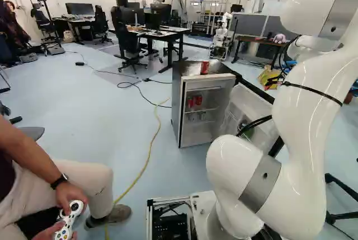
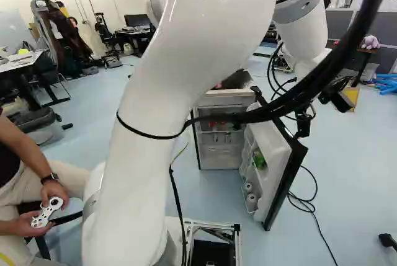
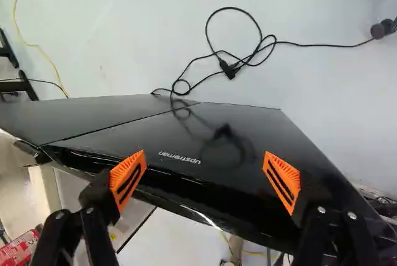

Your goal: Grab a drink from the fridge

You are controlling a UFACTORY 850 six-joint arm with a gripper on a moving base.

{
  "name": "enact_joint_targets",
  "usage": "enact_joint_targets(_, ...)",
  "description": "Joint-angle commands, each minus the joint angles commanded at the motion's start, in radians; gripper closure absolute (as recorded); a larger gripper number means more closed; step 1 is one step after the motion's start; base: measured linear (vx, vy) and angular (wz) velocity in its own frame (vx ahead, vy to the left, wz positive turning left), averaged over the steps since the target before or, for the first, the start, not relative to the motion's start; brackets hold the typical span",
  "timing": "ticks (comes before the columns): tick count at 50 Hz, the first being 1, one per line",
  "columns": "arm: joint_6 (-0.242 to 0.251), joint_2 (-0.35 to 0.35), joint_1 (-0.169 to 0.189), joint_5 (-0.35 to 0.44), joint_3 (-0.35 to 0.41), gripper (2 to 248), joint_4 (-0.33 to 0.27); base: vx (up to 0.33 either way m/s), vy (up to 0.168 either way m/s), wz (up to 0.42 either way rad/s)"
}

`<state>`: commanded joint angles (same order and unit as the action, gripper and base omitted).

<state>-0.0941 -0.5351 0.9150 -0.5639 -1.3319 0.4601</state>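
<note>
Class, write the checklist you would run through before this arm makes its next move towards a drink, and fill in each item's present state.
1. Fridge door open: ok, swung well out.
2. Drinks in view: ok, red cans stand on a shelf inside.
3. Gripper open and unloaded: ok, its fingers stand apart with nothing gripped.
4. Gripper lined up with a shelf can: not ok, the door's black outer side lies ahead of it.
5. Gripper clear of the door: cannot tell, the two overlap in the wrist view.
6. Which can is wanted: cannot tell, since another red can stands on top of the fridge.
</note>
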Motion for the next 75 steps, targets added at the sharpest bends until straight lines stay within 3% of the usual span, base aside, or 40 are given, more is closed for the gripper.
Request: enact_joint_targets(75, 0.000, 0.130, -0.112, -0.095, 0.182, 3, 0.000, 0.000, 0.000, 0.000)
